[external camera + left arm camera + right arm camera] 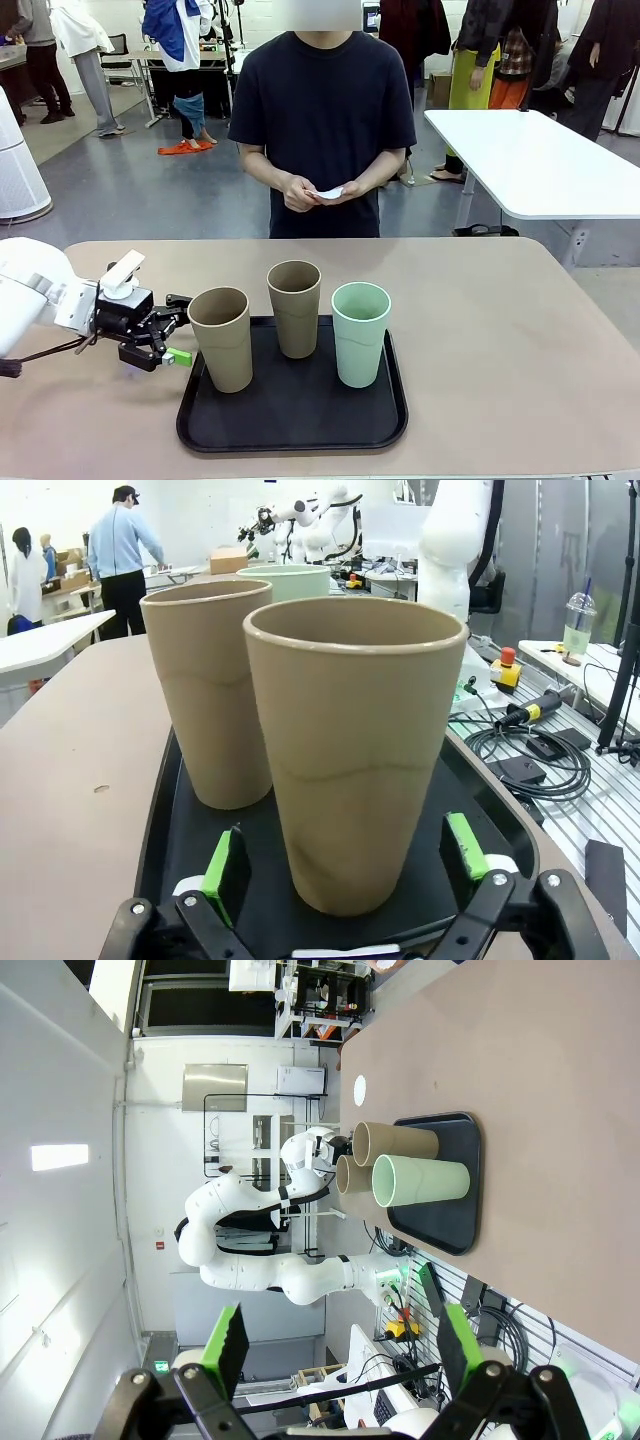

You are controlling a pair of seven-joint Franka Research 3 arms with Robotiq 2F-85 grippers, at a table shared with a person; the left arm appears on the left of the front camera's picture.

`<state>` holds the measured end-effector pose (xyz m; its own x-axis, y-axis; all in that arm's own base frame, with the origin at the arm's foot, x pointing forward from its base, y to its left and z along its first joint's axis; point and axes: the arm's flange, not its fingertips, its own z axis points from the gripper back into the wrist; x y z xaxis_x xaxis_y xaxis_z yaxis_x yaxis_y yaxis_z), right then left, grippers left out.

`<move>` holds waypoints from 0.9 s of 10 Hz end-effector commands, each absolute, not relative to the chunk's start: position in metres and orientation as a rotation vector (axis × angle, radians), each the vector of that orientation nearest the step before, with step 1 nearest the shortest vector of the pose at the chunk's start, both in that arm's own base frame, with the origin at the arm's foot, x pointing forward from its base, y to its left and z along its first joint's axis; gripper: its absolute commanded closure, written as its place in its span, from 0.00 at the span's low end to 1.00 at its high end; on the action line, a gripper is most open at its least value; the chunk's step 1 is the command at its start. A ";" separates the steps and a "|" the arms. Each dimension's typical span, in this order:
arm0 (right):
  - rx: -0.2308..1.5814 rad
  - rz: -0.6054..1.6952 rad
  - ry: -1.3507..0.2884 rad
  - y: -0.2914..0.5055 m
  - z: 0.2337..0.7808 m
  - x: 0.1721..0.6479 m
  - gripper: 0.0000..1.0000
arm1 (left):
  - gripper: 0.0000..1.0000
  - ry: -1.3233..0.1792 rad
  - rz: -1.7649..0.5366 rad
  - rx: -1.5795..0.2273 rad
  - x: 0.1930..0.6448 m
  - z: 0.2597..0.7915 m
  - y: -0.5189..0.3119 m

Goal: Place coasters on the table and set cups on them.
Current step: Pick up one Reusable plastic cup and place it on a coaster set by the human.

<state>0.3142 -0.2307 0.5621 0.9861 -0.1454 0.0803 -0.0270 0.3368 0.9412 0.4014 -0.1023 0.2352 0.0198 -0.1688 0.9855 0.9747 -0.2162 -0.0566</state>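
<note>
Facing tan cup (350, 760) on tray (165, 810): left jaws

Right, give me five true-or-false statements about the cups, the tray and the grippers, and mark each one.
1. The left tan cup, the middle tan cup and the mint green cup all stand upright on the black tray. True.
2. The mint green cup is in the middle of the row. False: it stands at the robot's right end.
3. The left gripper is open beside the left tan cup. True.
4. A coaster lies under each cup. False: the cups stand straight on the tray, and the person's hands hold the white coasters.
5. The right gripper is shut on a cup. False: it is open, well away from the tray.
</note>
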 end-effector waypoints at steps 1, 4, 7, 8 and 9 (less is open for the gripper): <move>1.227 -0.070 -0.172 -0.231 0.561 0.316 0.00 | 0.00 -0.984 -1.438 -1.232 0.405 0.224 -0.115; 1.227 -0.070 -0.172 -0.231 0.561 0.316 0.00 | 0.00 -0.964 -1.440 -1.244 0.404 0.219 -0.126; 1.227 -0.070 -0.172 -0.231 0.561 0.316 0.00 | 0.00 -0.950 -1.471 -1.237 0.405 0.216 -0.145; 1.227 -0.070 -0.172 -0.231 0.561 0.316 0.00 | 0.00 -0.934 -1.489 -1.222 0.414 0.215 -0.152; 1.227 -0.070 -0.172 -0.231 0.561 0.316 0.00 | 0.00 -0.943 -1.488 -1.210 0.413 0.212 -0.153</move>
